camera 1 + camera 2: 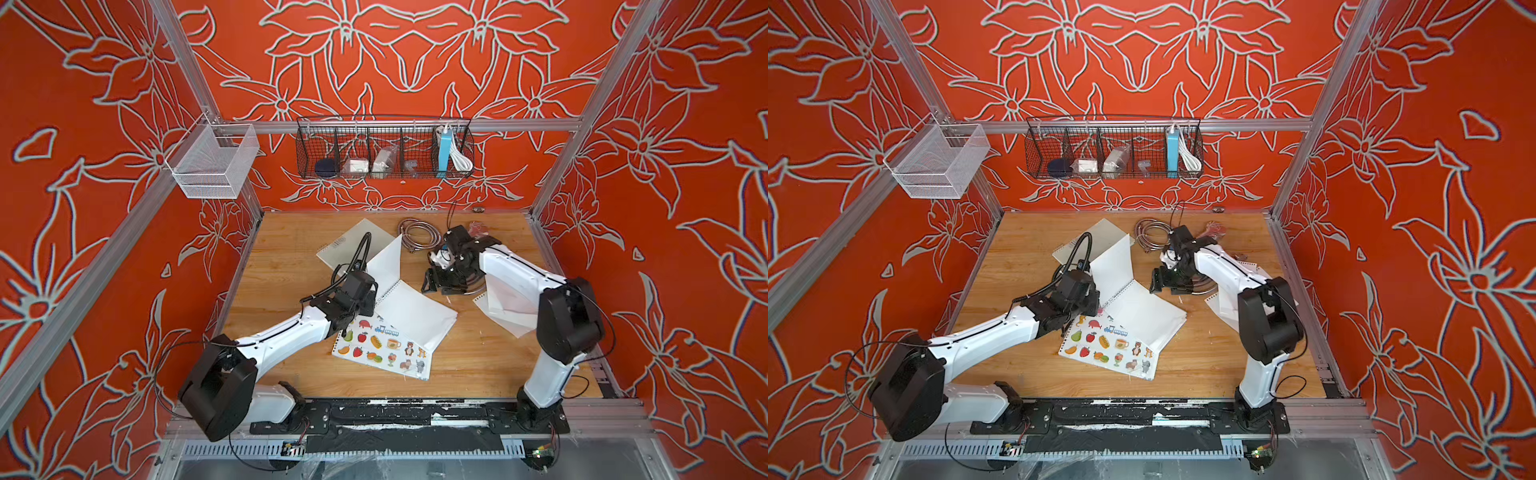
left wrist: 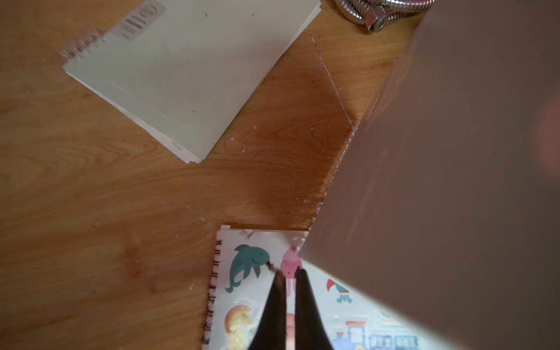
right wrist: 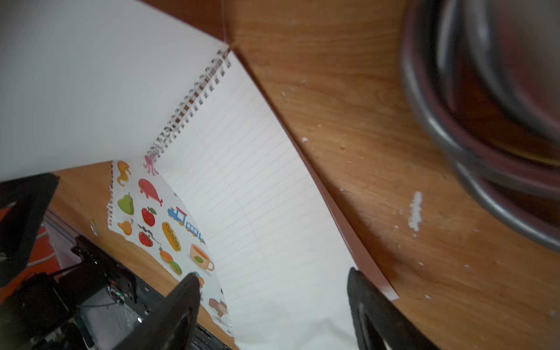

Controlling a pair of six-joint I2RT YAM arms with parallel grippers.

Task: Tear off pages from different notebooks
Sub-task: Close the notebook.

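An open lined notebook (image 1: 415, 316) lies mid-table, one white page (image 1: 384, 266) standing up from its spiral. Its corner lies over the picture-covered notebook (image 1: 382, 351). The pale grey-green notebook (image 1: 353, 243) rests further back. My left gripper (image 2: 288, 272) is shut with nothing between its fingers, its tips just above the picture cover (image 2: 251, 266) beside the raised page (image 2: 454, 151). My right gripper (image 3: 272, 275) hangs open over the lined page (image 3: 257, 197), holding nothing; in a top view it (image 1: 431, 282) is just right of the spiral. Loose torn pages (image 1: 505, 309) lie under the right arm.
A coiled metal hose (image 1: 417, 232) lies at the back of the wooden table (image 1: 291, 257), near the right wrist. A black wire basket (image 1: 384, 149) hangs on the rear rail and a white mesh basket (image 1: 212, 162) on the left side rail. Paper crumbs dot the wood.
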